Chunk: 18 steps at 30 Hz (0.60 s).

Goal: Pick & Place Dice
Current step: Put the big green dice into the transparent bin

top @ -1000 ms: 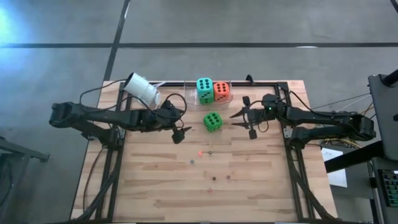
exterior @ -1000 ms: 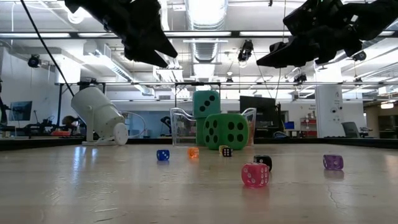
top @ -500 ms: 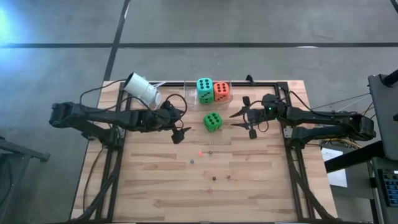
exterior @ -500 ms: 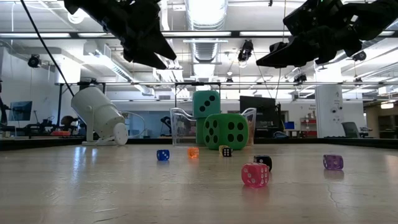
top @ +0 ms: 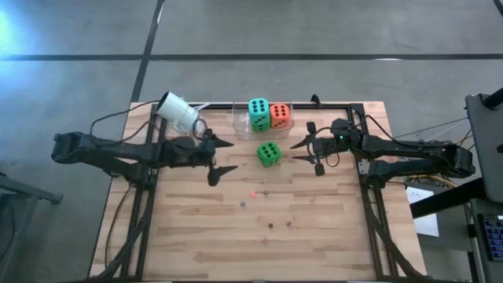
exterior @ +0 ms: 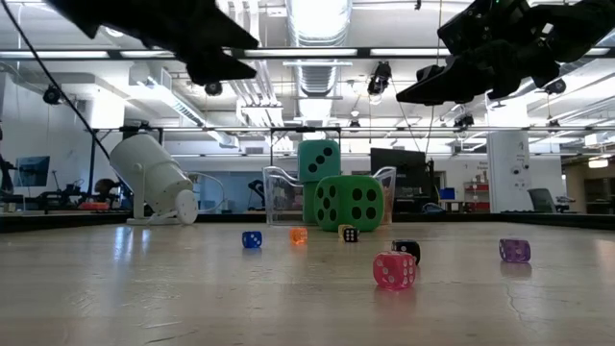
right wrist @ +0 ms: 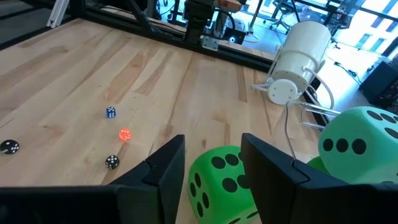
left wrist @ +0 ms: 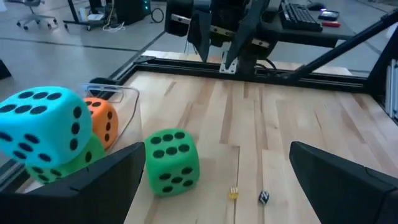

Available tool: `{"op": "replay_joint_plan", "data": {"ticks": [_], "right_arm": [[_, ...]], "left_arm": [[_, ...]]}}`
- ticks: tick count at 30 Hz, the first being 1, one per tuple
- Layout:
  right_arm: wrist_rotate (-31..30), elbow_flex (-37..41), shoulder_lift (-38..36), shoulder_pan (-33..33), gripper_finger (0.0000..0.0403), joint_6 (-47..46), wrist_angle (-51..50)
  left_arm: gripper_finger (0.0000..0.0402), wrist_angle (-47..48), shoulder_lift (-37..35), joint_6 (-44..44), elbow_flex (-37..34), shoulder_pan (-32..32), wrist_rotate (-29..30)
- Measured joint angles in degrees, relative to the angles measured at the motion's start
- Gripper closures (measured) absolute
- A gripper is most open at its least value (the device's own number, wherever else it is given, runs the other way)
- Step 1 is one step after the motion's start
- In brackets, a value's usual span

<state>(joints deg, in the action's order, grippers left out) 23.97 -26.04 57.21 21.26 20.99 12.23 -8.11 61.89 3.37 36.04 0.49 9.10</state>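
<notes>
One loose green die (top: 269, 153) sits on the desk (top: 314, 236) between our open, empty left pincer (top: 221, 156) and right pincer (top: 307, 152); probably soft and light, so we squeeze opposite flat faces.

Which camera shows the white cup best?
The right wrist view: the white cup is large there, tilted, with its whole side visible. The high view shows it small at the table's far left corner, the low view in side profile; the left wrist view misses it.
</notes>
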Motion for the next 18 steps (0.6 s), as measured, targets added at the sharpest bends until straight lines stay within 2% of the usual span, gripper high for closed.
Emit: {"op": "replay_joint_plan", "data": {"ticks": [7,13,18], "right_arm": [[-0.01,0.0,0.0,0.0,0.0251,0.02,0.02],[-0.03,0.0,-0.02,0.0,0.025,0.02,0.02],[-0.03,0.0,-0.04,0.0,0.0245,0.02,0.02]], "left_arm": [[0.0002,0.34,-4.84,-0.05,-4.15,0.03,-0.15],[0.0002,0.59,-4.79,-5.64,-4.35,0.03,-0.13],[0.0002,0.64,-4.79,-5.97,-4.31,0.03,-0.13]]}}
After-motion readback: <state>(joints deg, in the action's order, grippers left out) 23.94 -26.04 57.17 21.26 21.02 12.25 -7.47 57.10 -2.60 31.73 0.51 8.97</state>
